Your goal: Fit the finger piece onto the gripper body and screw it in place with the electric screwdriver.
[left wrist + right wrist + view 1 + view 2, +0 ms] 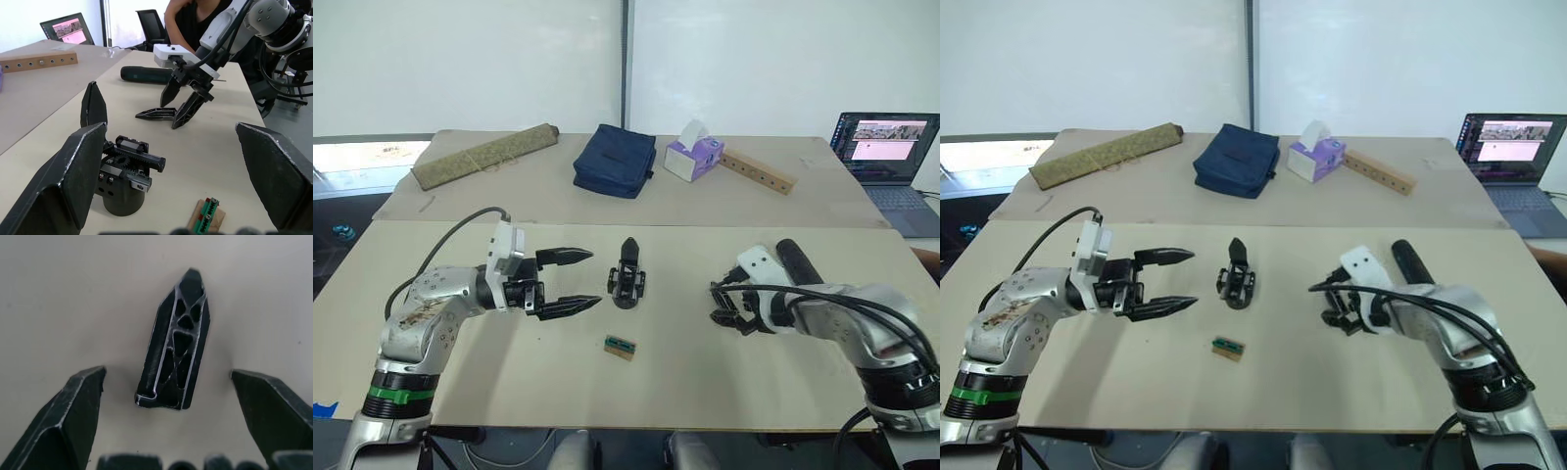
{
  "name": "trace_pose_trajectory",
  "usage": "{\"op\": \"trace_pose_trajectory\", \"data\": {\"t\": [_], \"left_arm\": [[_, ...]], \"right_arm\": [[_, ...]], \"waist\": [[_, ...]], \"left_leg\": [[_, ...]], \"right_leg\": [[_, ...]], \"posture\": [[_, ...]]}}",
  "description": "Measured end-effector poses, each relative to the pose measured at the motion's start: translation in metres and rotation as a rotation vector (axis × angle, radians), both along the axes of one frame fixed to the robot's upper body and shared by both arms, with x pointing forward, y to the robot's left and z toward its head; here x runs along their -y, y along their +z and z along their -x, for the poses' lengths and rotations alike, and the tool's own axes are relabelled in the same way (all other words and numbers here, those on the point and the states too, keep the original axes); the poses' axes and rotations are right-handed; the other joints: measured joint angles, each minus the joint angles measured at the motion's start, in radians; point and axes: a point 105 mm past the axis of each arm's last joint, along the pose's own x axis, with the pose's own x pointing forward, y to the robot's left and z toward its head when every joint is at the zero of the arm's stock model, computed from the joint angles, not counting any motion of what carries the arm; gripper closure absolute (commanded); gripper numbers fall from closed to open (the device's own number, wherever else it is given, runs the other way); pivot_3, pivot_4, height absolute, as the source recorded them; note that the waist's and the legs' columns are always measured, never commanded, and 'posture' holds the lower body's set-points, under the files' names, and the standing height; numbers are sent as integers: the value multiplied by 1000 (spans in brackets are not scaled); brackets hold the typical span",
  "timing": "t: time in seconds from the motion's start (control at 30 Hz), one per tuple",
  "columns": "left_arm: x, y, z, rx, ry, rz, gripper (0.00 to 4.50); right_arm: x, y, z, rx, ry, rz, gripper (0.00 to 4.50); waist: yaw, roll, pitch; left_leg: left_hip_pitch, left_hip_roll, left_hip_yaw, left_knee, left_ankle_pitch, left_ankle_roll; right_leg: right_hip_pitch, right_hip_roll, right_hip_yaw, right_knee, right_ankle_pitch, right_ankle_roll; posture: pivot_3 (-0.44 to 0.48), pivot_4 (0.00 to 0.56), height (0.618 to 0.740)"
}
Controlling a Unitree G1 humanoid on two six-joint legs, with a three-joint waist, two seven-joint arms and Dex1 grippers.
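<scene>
- A lab or office workroom: pale worktables (724, 392) pushed together before a plain white wall (470, 59).
- An open laptop (886, 147) at 2 o'clock.
- A black office chair (152, 27) and a seated person (195, 19) beyond the tables.

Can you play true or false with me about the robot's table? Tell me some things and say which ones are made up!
1. The right gripper is open, with the finger piece lying on the table between its fingers. True.
2. The left gripper is squeezing the gripper body. False: it is open and beside the gripper body, not touching it.
3. The electric screwdriver lies on the table near the right gripper. True.
4. The small green-and-tan block sits on top of the blue bag. False: it lies on the near table, in front of the gripper body.
5. An open laptop sits at the far right. True.
</scene>
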Motion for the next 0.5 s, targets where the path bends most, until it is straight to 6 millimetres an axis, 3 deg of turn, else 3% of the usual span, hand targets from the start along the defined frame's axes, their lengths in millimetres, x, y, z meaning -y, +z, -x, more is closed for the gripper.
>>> {"op": "trace_pose_trajectory", "data": {"t": [0.23,0.27,0.4,0.5], "left_arm": [[-2,-1,-1,-3,8,1,0],[-2,-1,-1,-4,8,1,0],[-3,1,-6,-6,42,32,0],[3,31,-24,-13,148,258,0]], "right_arm": [[-2,-2,-3,23,13,2,3201],[-2,-2,-3,24,14,5,3385],[2,-1,-1,43,6,-13,3380],[8,16,-4,167,38,-80,3380]], "waist": [[0,0,0],[0,0,0],[5,0,0],[16,0,1]], "left_leg": [[1,0,0,0,0,0],[1,0,0,0,0,0],[0,0,0,0,0,0],[-5,-1,-1,3,0,0]], "right_leg": [[1,0,0,0,0,0],[1,0,0,0,0,0],[1,-1,0,-1,0,0],[-3,-2,0,0,2,3]], "posture": [[0,150,740],[0,150,740],[0,150,740],[0,150,740]]}}
